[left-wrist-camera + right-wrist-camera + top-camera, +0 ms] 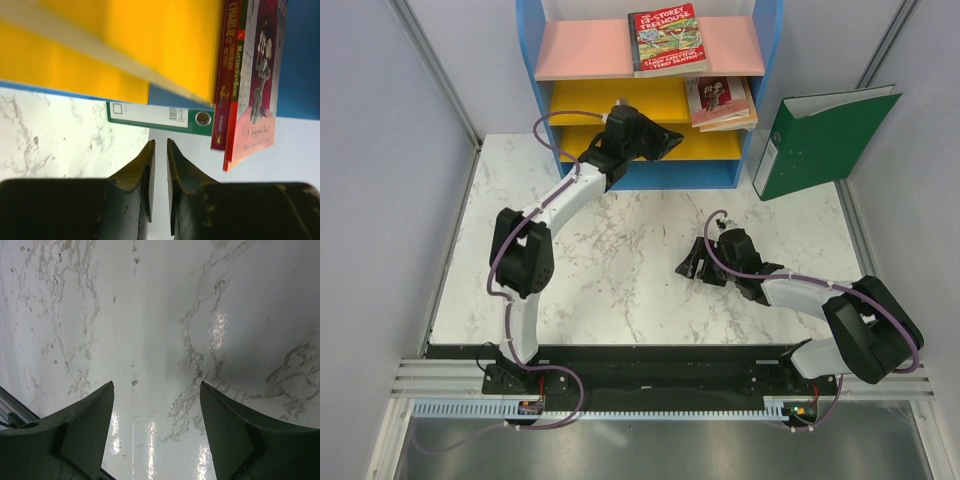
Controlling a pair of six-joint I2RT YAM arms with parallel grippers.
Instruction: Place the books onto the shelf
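Overhead view of a marble table (620,270) with a blue-framed shelf (533,60) at its far edge. Lying flat on the pink top board (580,50), a "Storey Treehouse" paperback (667,40). On the yellow board (610,100) below, at the right end, a small stack of paperbacks (722,102), jutting slightly past the front edge. No book visible on the table. Left gripper (665,140) up by the yellow boards, jaws a narrow slit apart, nothing between them. Right gripper (692,268) low over bare marble, jaws spread wide, empty. Green ring binder (825,140) propped just beside the shelf. Probably light, thin, bendy books with glossy, slippery covers. Best pinched near the spine or at the overhanging edge, to limit sagging or sliding.
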